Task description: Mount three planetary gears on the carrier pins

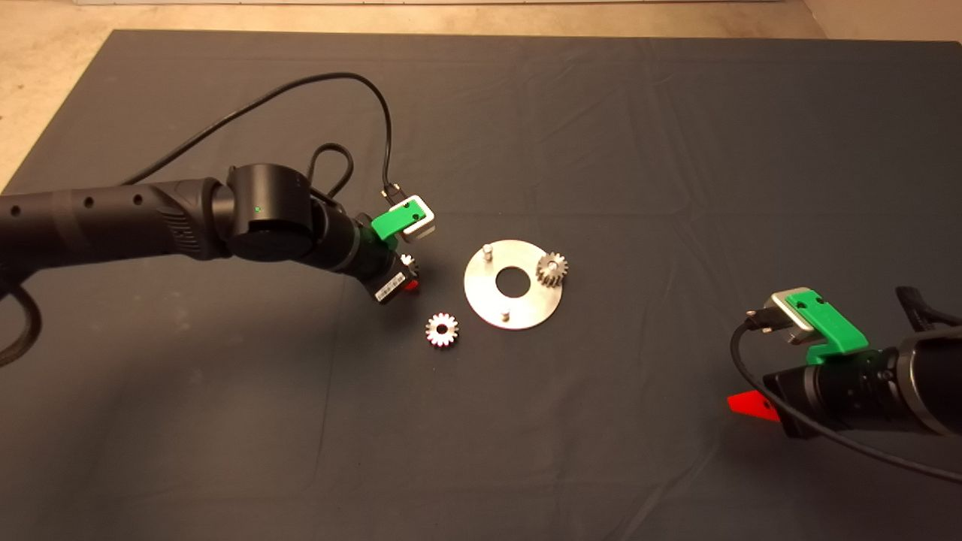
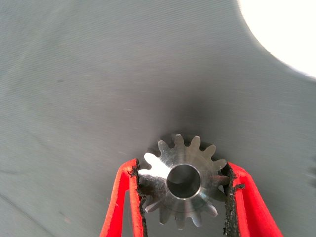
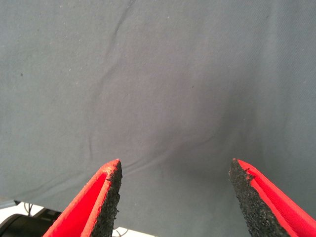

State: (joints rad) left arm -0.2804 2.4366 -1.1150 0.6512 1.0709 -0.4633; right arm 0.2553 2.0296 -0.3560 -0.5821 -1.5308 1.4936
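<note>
Pinching one gear (image 2: pixel 183 183) flat between its pads, hole clear for a pin, the left gripper (image 1: pixel 408 275) hovered beside the disc (image 1: pixel 513 284). One gear (image 1: pixel 552 268) sat on the disc; another (image 1: pixel 442 330) lay nearby. The right gripper (image 3: pixel 175 197) waited partly open, far off.

A robotics lab or test bench, by the look of it — a dark cloth (image 1: pixel 526 113) spread over a table, pale bare floor (image 1: pixel 45 68) beyond, with nothing homely about. Two black robot arms reach over it, cables (image 1: pixel 323 83) looping loose, printed green brackets on their wrists — and only machine parts lie out: a steel disc (image 1: pixel 518 304) and small gears (image 1: pixel 442 330).
</note>
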